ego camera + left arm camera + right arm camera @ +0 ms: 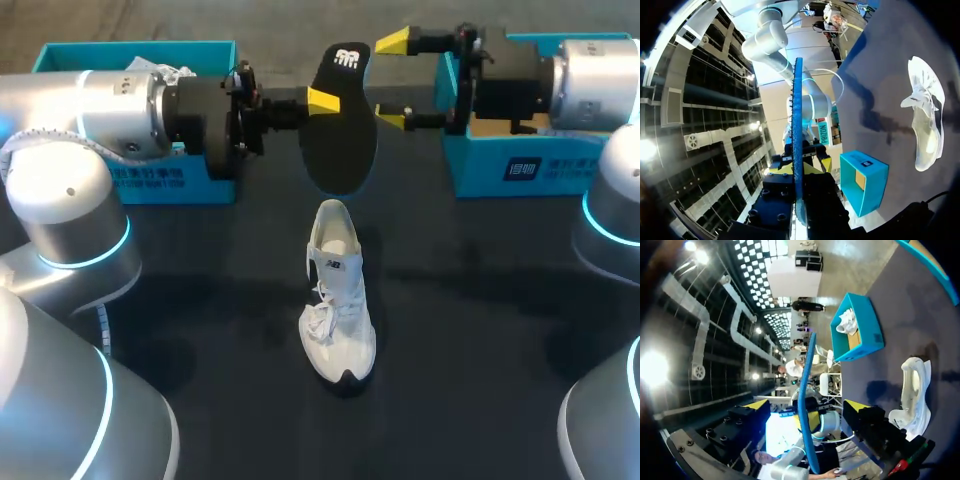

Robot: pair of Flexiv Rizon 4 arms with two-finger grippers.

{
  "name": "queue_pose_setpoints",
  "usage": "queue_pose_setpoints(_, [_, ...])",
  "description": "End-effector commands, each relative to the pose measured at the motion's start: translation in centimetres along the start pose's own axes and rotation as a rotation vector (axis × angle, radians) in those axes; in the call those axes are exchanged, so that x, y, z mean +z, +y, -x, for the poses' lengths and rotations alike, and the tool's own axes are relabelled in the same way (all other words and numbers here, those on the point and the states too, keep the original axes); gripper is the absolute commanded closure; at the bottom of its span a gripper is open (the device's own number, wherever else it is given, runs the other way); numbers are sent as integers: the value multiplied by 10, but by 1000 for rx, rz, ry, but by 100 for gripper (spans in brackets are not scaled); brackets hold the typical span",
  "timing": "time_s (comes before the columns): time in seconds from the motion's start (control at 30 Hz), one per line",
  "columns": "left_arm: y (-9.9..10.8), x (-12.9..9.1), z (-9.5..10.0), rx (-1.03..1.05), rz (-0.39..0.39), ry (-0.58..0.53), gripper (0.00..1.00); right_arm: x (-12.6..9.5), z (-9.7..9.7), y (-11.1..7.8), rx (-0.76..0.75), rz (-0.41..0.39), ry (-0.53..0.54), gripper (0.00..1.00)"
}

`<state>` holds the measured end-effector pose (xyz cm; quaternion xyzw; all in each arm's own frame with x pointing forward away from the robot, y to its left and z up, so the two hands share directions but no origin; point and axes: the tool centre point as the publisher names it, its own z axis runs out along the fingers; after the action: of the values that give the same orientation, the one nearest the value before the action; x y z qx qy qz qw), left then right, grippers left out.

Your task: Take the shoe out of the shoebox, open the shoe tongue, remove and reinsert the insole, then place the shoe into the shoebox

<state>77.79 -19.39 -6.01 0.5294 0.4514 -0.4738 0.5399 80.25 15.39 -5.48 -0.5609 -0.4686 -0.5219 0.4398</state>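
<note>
Left hand point(320, 100) clamped on black foam insole point(338, 140) held aloft on edge; white lace-up sneaker point(338, 300) upright on dark worktop point(480, 300), centre; right hand point(393, 80) spread wide beside insole, holding nothing, before teal cardboard shoebox point(520, 170).

The shoe point(338, 290) looks like white woven cloth, the insole point(340, 140) matt black, perhaps foam; the box point(475, 168) smooth cardboard, the counter point(480, 330) dull and matt.
</note>
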Motion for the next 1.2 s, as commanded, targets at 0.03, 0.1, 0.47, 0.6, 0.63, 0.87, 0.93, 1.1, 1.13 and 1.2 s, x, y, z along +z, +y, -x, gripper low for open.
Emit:
queue_pose_setpoints(0.03, [-2, -6, 4, -2, -6, -3, 100, -22, -1, -7, -39, -36, 4, 0])
queue_pose_setpoints(0.1, [-1, -8, 5, -5, -6, -7, 100, -26, -2, -8, -75, -52, -4, 0])
queue_pose_setpoints(0.47, [-5, -13, 10, -11, -9, -1, 100, -44, -13, -8, -232, -169, 18, 0])
queue_pose_setpoints(0.6, [-5, -14, 12, -8, 1, -1, 100, -53, -10, -14, -230, -180, 19, 0])
queue_pose_setpoints(0.63, [-5, -15, 12, -7, 2, -1, 100, -54, -8, -17, -222, -170, 19, 0])
queue_pose_setpoints(0.87, [-4, -16, 15, 1, 9, 9, 100, -59, -1, -25, -226, -184, 0, 0])
queue_pose_setpoints(0.93, [-4, -16, 15, 1, 9, 9, 100, -59, -1, -25, -226, -184, 0, 0])
queue_pose_setpoints(1.1, [-4, -16, 15, 1, 9, 9, 100, -59, -1, -25, -226, -184, 0, 0])
queue_pose_setpoints(1.13, [-4, -16, 15, 1, 9, 9, 100, -59, -1, -25, -226, -184, 0, 0])
queue_pose_setpoints(1.2, [-4, -16, 15, 1, 9, 9, 100, -59, -1, -25, -226, -184, 0, 0])
